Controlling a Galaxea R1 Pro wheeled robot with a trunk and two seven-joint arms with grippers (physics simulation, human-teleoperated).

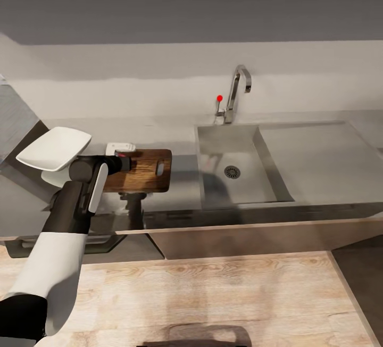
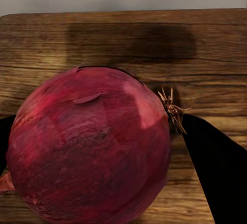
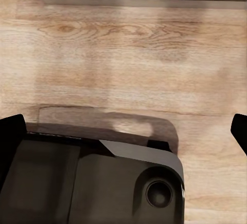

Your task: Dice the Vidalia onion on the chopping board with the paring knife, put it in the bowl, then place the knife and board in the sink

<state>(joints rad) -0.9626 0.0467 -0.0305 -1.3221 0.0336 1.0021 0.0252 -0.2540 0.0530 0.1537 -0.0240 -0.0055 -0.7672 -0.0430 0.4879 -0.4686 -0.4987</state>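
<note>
Big dark-red onion [image 2: 90, 149] sits right up close between the left gripper [image 2: 98, 157] fingers, one black finger [image 2: 218, 175] at about 4 o'clock of it, the other just a dark sliver at 9 o'clock. Dried root tuft pokes out at 2 o'clock, nearly touching the finger there. Papery skin is flaking a little on top. Under it, the chopping board [image 2: 123, 44], brown wood grain, with a blocky shadow at 12 o'clock

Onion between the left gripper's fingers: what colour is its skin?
Deep red-purple, papery skin on the round onion, above the brown wood-grain chopping board; clearest in the left wrist view.
</note>
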